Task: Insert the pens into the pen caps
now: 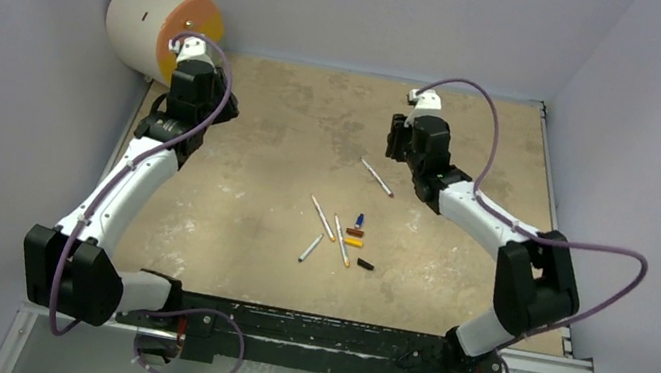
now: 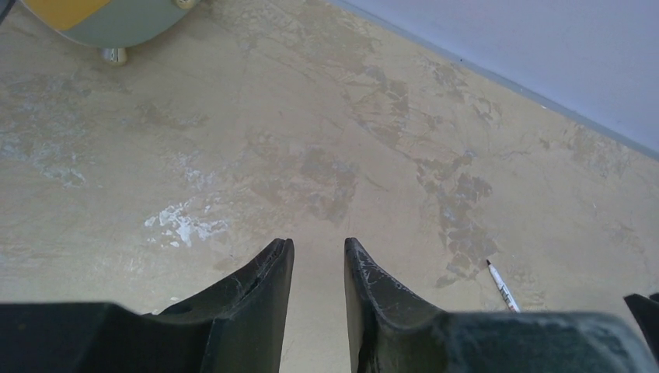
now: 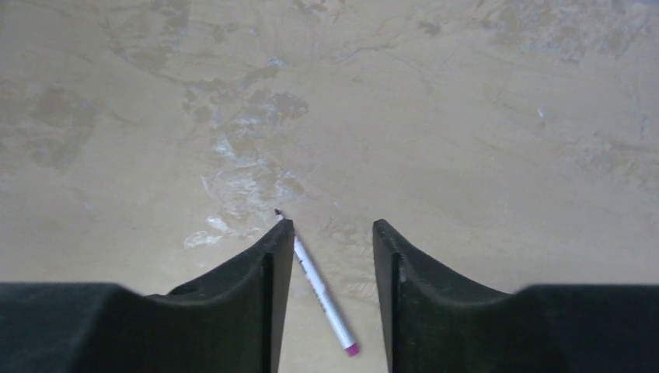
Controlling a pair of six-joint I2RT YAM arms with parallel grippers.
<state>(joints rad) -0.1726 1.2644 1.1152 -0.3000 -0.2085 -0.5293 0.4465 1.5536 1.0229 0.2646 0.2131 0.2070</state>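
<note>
Three white pens (image 1: 322, 217) lie close together at the table's middle front. The blue (image 1: 359, 220), red-brown (image 1: 354, 233), yellow-orange (image 1: 354, 242) and black (image 1: 365, 264) pen caps lie just right of them. A fourth pen (image 1: 377, 177) lies apart, farther back. My right gripper (image 1: 397, 149) is open and empty above this pen. In the right wrist view the pen (image 3: 319, 291), with its pink end nearest, shows between the open fingers of the gripper (image 3: 332, 225). My left gripper (image 1: 223, 110) is open and empty at the back left (image 2: 319, 245). The lone pen (image 2: 501, 285) lies to its right.
A large beige cylinder (image 1: 161, 26) with an orange end face lies at the table's back left corner, just behind my left wrist; it also shows in the left wrist view (image 2: 101, 19). Walls enclose the table at the back and both sides.
</note>
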